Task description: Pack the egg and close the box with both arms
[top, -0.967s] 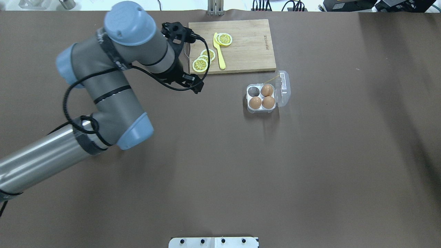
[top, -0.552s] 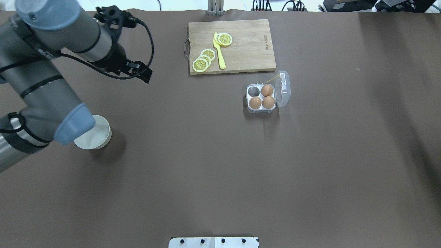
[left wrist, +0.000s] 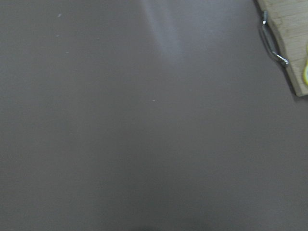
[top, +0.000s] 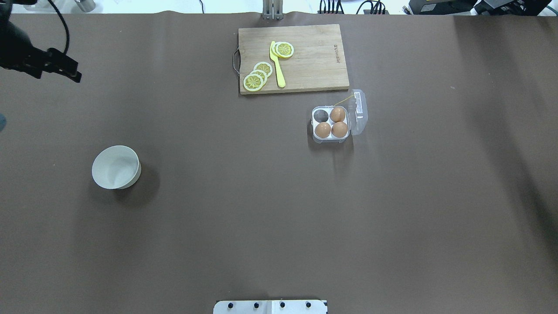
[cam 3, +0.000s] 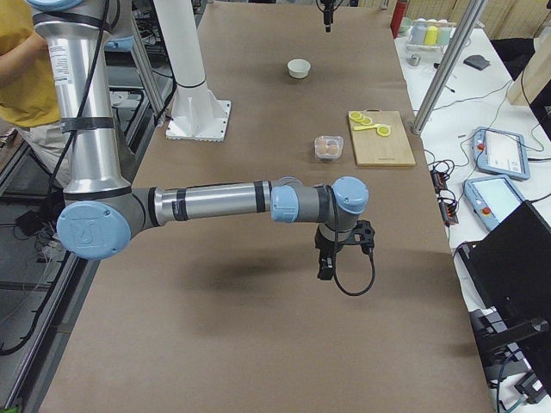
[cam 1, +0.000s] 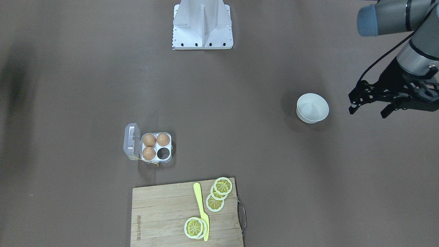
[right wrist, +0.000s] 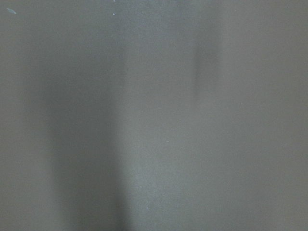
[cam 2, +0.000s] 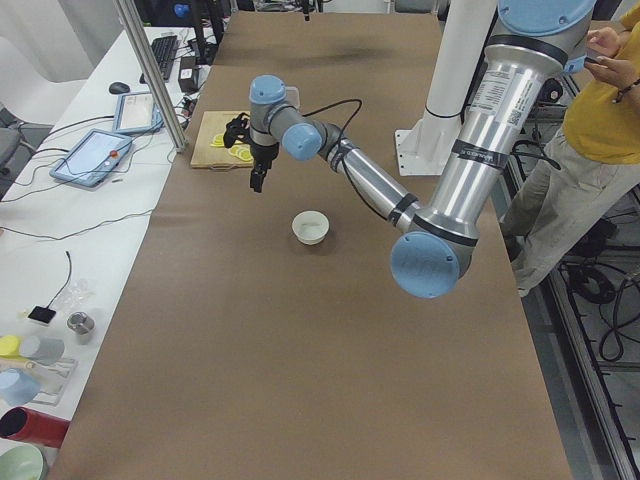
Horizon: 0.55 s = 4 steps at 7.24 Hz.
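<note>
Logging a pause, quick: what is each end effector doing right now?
Left end effector: open, holding nothing.
Right end effector: cannot tell if open or closed, holding nothing.

Left arm [cam 1: 416, 56], reaching to the far left: left tool [cam 1: 369, 109] hangs in the air, jaws spread and empty. Right arm [cam 3: 215, 205], stretched level at the right end: right tool [cam 3: 325, 262] points down, empty, jaw state indiscernible.
</note>
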### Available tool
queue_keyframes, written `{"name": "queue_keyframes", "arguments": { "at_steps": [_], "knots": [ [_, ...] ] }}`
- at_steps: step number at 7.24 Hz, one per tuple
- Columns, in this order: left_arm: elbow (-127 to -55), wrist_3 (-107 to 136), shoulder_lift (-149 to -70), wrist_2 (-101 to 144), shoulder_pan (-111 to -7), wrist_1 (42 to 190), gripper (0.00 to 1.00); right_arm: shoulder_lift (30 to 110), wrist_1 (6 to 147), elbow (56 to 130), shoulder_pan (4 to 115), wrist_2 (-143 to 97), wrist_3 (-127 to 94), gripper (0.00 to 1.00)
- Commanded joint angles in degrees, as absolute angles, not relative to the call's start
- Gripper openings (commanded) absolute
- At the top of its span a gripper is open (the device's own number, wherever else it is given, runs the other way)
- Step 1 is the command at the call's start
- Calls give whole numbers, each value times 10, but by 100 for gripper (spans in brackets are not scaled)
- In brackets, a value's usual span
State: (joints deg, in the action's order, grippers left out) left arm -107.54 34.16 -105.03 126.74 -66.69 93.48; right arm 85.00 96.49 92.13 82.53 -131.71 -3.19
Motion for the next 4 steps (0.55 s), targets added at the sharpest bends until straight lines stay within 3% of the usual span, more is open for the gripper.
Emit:
{"name": "queue_keyframes", "arguments": {
  "at_steps": [1, 4],
  "knots": [
    [-1073, 287, -973, 1273, -708, 940, 98, 854, 965, 930, 825, -1317, -33, 100],
    [-1038, 266, -899, 1269, -724, 1030, 97, 860, 964, 933, 825, -1323, -33, 100]
  ]
}}
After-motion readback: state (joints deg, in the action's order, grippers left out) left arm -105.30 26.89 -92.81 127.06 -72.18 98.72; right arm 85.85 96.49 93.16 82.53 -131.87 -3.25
